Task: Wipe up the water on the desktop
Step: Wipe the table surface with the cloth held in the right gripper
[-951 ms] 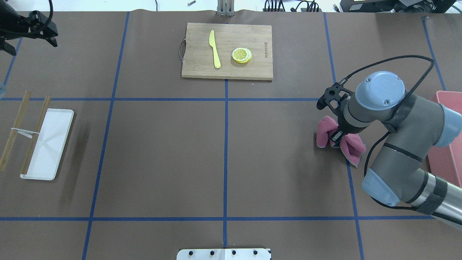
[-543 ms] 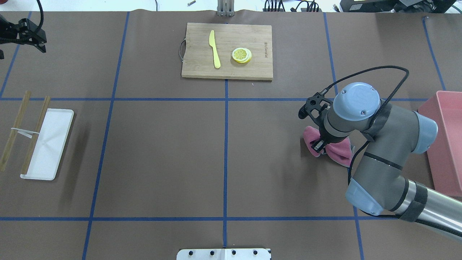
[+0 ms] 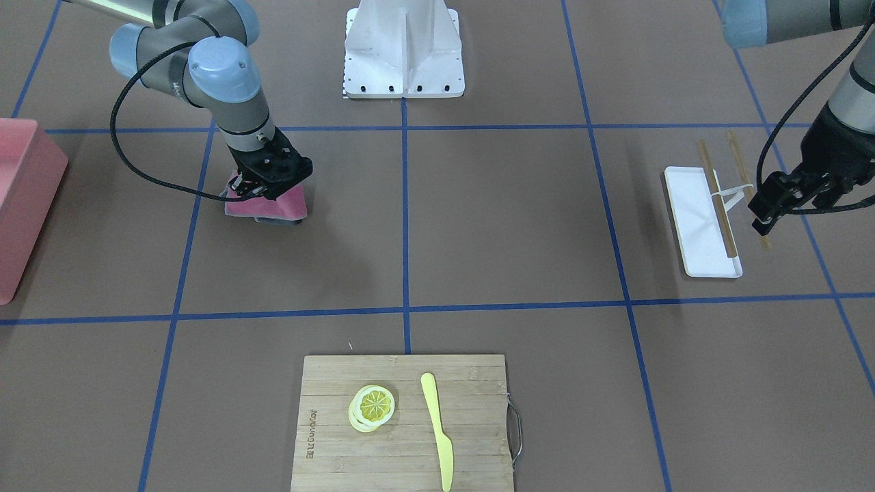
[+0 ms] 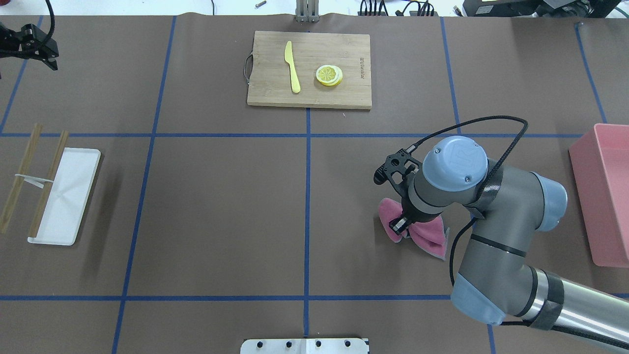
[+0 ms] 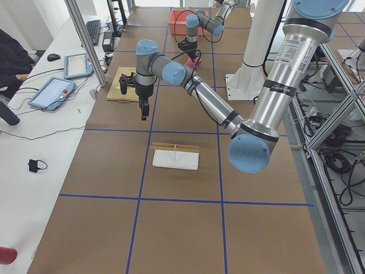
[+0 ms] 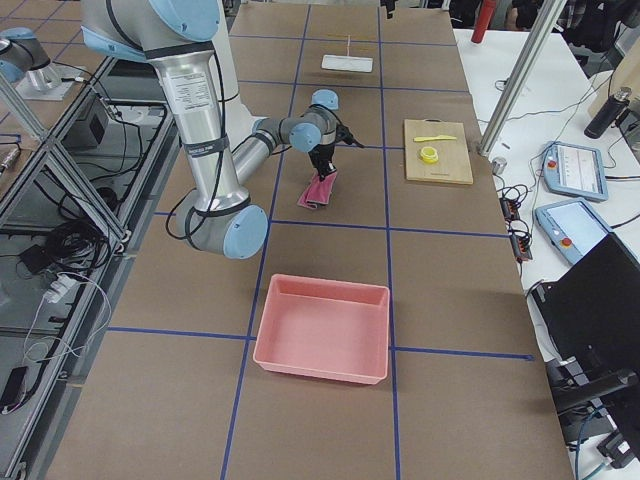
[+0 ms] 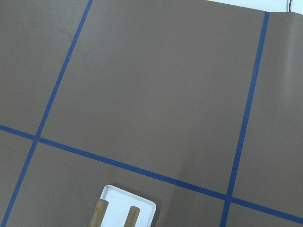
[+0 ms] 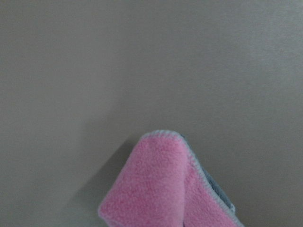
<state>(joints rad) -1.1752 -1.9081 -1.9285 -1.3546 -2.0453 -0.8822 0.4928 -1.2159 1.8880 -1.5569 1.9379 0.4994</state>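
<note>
The desktop [image 4: 221, 206] is the matte brown surface with a grid of blue tape lines. I can make out no water on it. My right gripper [image 4: 400, 226] is shut on a pink cloth [image 4: 430, 238] and presses it onto the desktop right of centre. The front-facing view also shows that gripper [image 3: 263, 188] and the cloth [image 3: 292, 203]. The right wrist view shows a folded corner of the cloth [image 8: 156, 189] on bare brown surface. My left gripper [image 3: 824, 191] hangs above the far left of the desktop, beside the white tray. It is open.
A bamboo cutting board [image 4: 265, 88] with a yellow knife [image 4: 293, 69] and lemon slices [image 4: 329, 75] lies at the far middle. A white tray [image 4: 66, 196] with wooden chopsticks [image 4: 19, 179] lies at the left. A pink bin [image 4: 602, 196] stands at the right edge.
My right arm has dragged the pink cloth leftward and toward the robot's side of the desktop. My left gripper has drawn back toward the far left corner of the overhead view.
</note>
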